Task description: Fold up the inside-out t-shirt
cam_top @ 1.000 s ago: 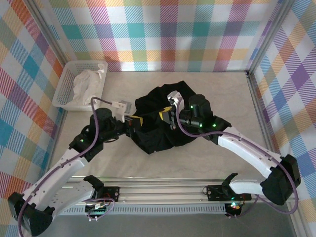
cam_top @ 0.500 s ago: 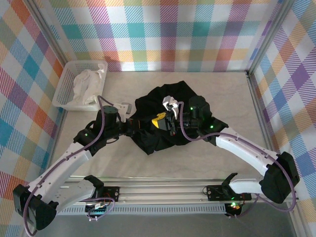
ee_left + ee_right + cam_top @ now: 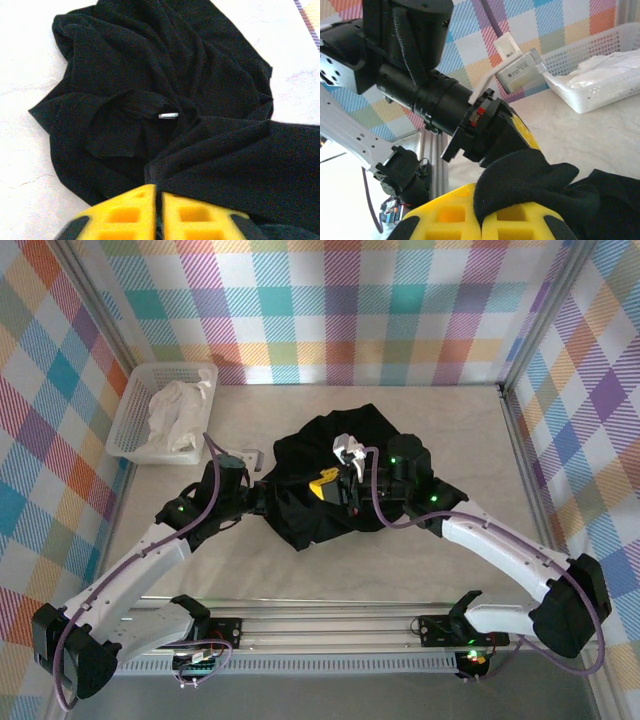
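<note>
At the far left corner of the table (image 3: 250, 570) stood a white basket (image 3: 122, 420) holding a white cloth (image 3: 175, 410), well apart from the work. The left gripper (image 3: 159, 197) was clenched, and black fabric rose in a ridge to its tips, so it seemed to pinch the inside-out t-shirt (image 3: 315, 525) at its left edge. The shirt lay crumpled in the middle of the table. Most of it spread far and right from that pinch, with no clear long axis. The right gripper (image 3: 481, 222), just beside the left one, was clenched too, with a fold of shirt caught at its tips. Both arms were equally near, so the coming move probably needed the two pinches drawn apart. The table was pale and smooth, and checked walls (image 3: 330, 310) closed three sides.
</note>
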